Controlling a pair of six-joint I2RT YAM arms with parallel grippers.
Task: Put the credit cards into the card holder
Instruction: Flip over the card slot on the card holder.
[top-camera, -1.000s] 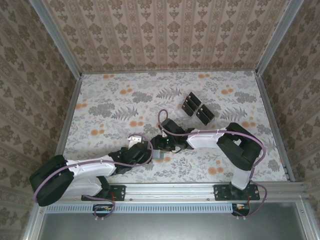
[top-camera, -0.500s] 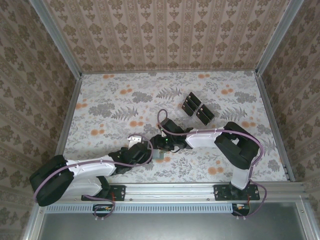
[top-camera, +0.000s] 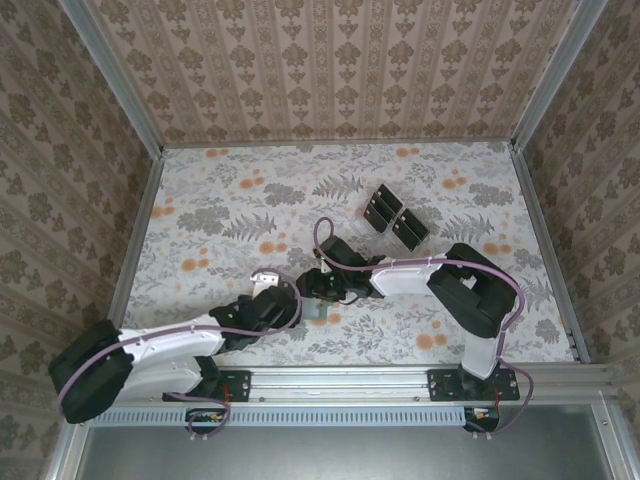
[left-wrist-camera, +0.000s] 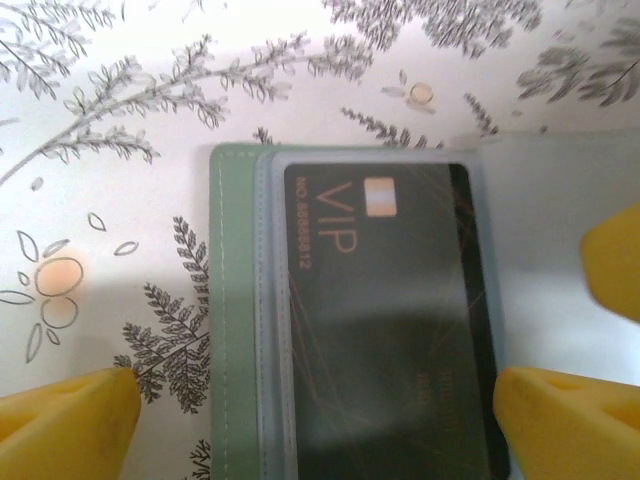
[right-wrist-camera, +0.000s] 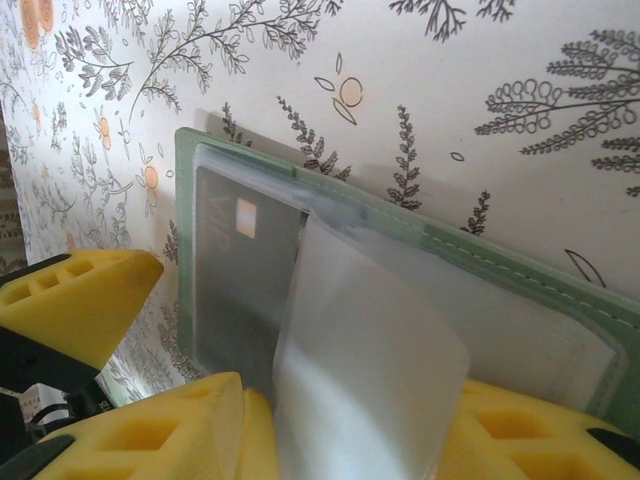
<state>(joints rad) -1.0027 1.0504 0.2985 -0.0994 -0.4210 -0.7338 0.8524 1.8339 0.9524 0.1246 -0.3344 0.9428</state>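
**Sleeve lifted, one card in, the rest waiting**

The right gripper (right-wrist-camera: 350, 405) has its jaws partly closed, and a clear sleeve leaf (right-wrist-camera: 370, 330) stands curled up between them. From here it looks pinched and peeled back, I'd guess to expose the next pocket. The left gripper (left-wrist-camera: 315, 410) has its jaws spread as wide as they go, one yellow finger on each side of the card holder's filled half, gripping nothing. To my eye it is there to fence the wallet in or pin it if it slides.

The card holder lies open and flat on the flowered table (top-camera: 220, 220), near the front edge between the two arms. One black card (left-wrist-camera: 390, 330), marked VIP, already sits in a transparent pocket against the green cover.

Further back and to the right, well apart from the wallet, the other credit cards (top-camera: 395, 217) lie in rows. So the job seems only begun. Holding that leaf up makes sense only if another card is coming, and a thin, floppy leaf could slip free.
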